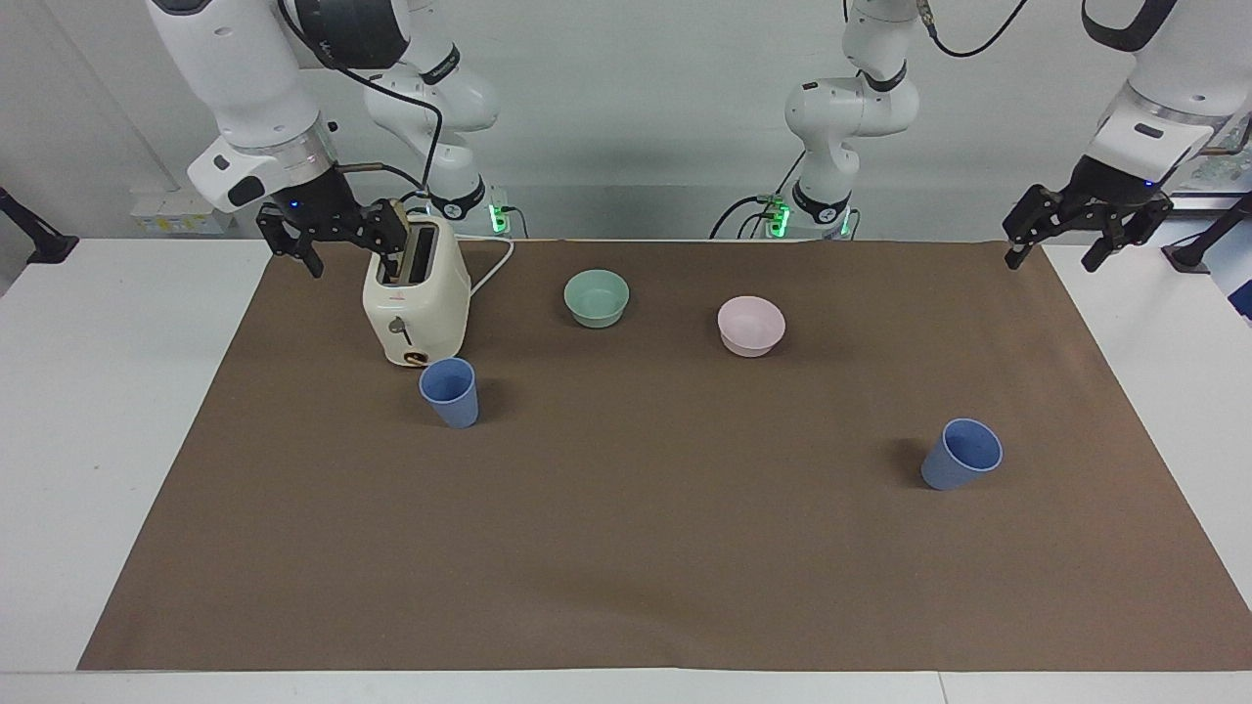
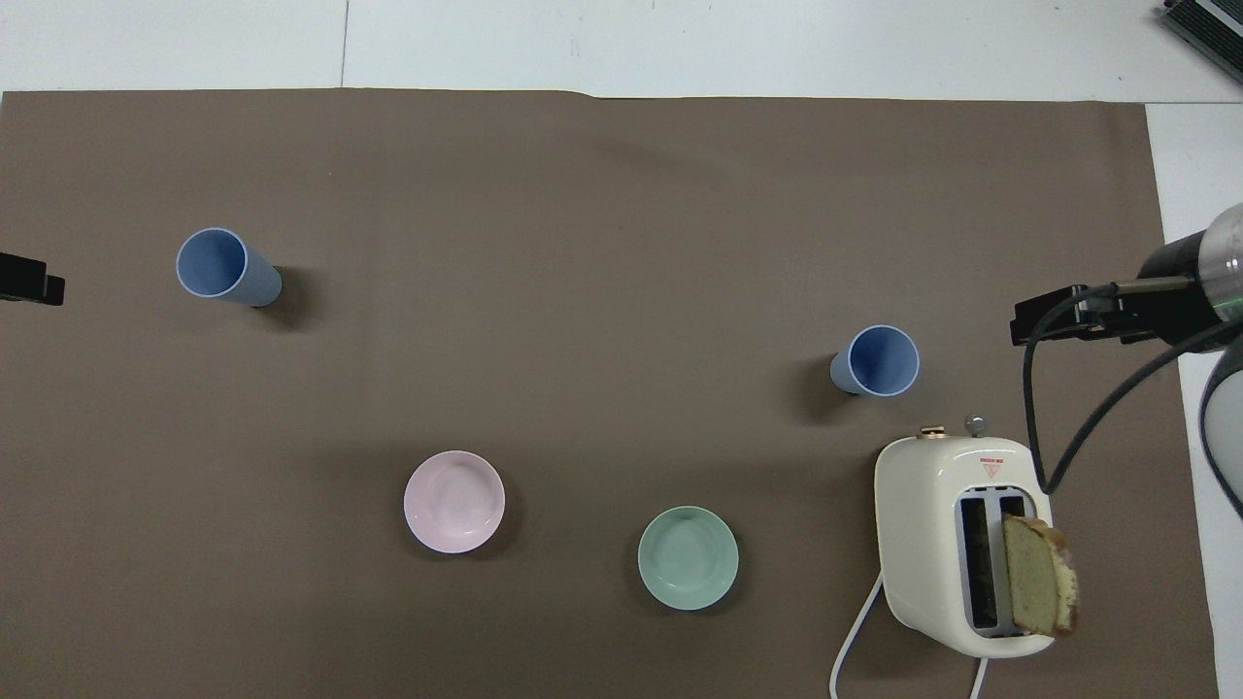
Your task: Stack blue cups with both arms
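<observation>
Two blue cups stand upright and apart on the brown mat. One cup [image 1: 452, 392] [image 2: 877, 361] stands just in front of the toaster. The other cup [image 1: 961, 455] [image 2: 225, 269] stands toward the left arm's end of the table. My right gripper [image 1: 350, 256] [image 2: 1066, 323] is open and empty, raised over the mat beside the toaster. My left gripper [image 1: 1052, 256] [image 2: 29, 289] is open and empty, raised over the mat's edge at the left arm's end. Neither gripper touches a cup.
A cream toaster [image 1: 416, 293] [image 2: 957, 544] holds a bread slice [image 2: 1039, 587] in one slot. A mint-green bowl [image 1: 597, 297] [image 2: 688, 557] and a pink bowl [image 1: 750, 325] [image 2: 453, 501] sit nearer to the robots than the cups. The white bases of my two arms stand at the robots' end.
</observation>
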